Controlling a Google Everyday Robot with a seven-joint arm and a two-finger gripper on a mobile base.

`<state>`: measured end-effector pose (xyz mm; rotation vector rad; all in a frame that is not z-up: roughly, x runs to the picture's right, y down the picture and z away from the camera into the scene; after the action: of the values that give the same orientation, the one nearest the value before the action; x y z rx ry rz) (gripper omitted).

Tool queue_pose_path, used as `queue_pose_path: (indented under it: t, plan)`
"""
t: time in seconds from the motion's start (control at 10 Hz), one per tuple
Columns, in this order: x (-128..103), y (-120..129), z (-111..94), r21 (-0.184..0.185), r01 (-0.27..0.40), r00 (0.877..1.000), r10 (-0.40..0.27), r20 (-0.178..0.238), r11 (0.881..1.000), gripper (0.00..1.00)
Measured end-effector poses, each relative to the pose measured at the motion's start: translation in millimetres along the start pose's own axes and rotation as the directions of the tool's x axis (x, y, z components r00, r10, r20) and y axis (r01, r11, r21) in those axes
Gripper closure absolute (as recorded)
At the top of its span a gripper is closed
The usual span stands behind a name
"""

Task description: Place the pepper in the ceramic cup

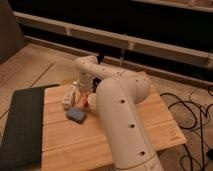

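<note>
My white arm reaches from the lower right across the wooden table [65,145]. The gripper [84,90] hangs at the table's far left part, just above a small red-orange pepper [88,100]. Only a bit of the pepper shows at the edge of the arm. The ceramic cup [92,104] is mostly hidden behind my forearm, and only a pale sliver shows beside the pepper. I cannot tell whether the pepper is in the gripper or in the cup.
A white rectangular bar with buttons [69,95] lies left of the gripper. A blue block [76,115] lies in front of it. A dark mat [20,125] lies along the table's left side. Black cables [192,112] trail on the floor at right.
</note>
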<state>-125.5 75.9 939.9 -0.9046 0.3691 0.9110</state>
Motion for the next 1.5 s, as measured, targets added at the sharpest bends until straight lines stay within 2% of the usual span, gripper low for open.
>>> queue_pose_path:
  t: [0.2,0.4,0.5,1.0,1.1,1.2,1.5]
  plan:
    - [0,-3,6,0.017,-0.04,0.998,0.041,-0.05,0.999,0.35]
    - [-7,-2,9,0.019,-0.053,0.996,0.055,-0.066,0.998,0.37]
    - [-10,-1,9,0.015,-0.052,0.996,0.053,-0.067,0.999,0.43]
    - [-20,3,9,-0.006,-0.027,0.997,0.026,-0.069,1.0,0.95]
    - [-23,3,7,-0.006,-0.025,0.998,0.024,-0.062,1.0,1.0]
    - [-28,3,3,-0.005,-0.02,0.999,0.019,-0.043,1.0,1.0]
    - [-49,10,-31,0.022,0.021,0.998,-0.022,0.051,1.0,1.0]
